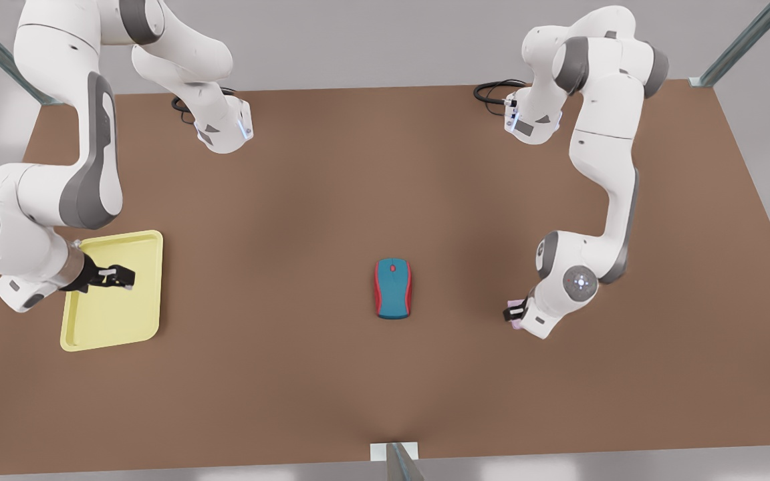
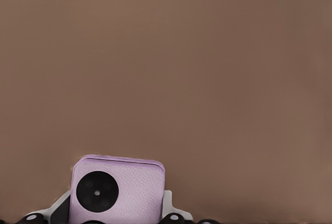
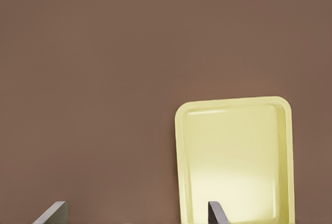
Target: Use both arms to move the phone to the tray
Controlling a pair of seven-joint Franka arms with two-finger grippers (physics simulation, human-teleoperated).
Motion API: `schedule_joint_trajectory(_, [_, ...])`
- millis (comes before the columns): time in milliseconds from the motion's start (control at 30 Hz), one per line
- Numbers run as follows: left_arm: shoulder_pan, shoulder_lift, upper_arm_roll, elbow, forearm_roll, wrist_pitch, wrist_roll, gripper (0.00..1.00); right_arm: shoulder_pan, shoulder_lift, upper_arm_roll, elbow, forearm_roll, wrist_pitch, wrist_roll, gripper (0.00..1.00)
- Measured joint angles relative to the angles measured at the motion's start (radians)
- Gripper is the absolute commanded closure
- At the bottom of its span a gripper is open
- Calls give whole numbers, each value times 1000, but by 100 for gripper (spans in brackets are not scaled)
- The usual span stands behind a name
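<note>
brown tabletop (image 1: 305, 200), grey surround: pickup step, phone in hand.
left gripper (image 1: 517, 312) at the front view's right, fingers clamped on the phone (image 2: 118, 192), well apart from the tray (image 3: 233, 156). right gripper (image 1: 114, 276) waits over the tray, fingers apart. next likely a carry past the mouse (image 1: 393, 288) and a handover.

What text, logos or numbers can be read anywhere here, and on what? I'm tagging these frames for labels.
None: no readable word, number or brand.
The phone, between the left gripper's fingers: two plain black circles, no lettering.
The tray, under the open right gripper: blank.
The mouse: unmarked.
Arm joints carry small lights, no text.
</note>
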Motion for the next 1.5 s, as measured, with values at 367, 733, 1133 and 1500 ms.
schedule_joint_trajectory(367, [-407, 190, -41, 444, -64, -74, -209, 23, -17, -9, 0, -34, 8, 29, -29, 0])
schedule_joint_trajectory(733, [-565, 429, -43, 661, -63, 107, -439, 23, -35, -11, -5, -71, 11, 56, -71, 0])
schedule_joint_trajectory(1133, [-627, 500, -46, 652, -66, 261, -558, 0, -35, -12, -4, -76, 11, 69, -104, 0])
schedule_joint_trajectory(1500, [-178, 73, 46, 614, -85, -265, -479, 0, 188, 65, 79, -24, 20, 95, -18, 0])
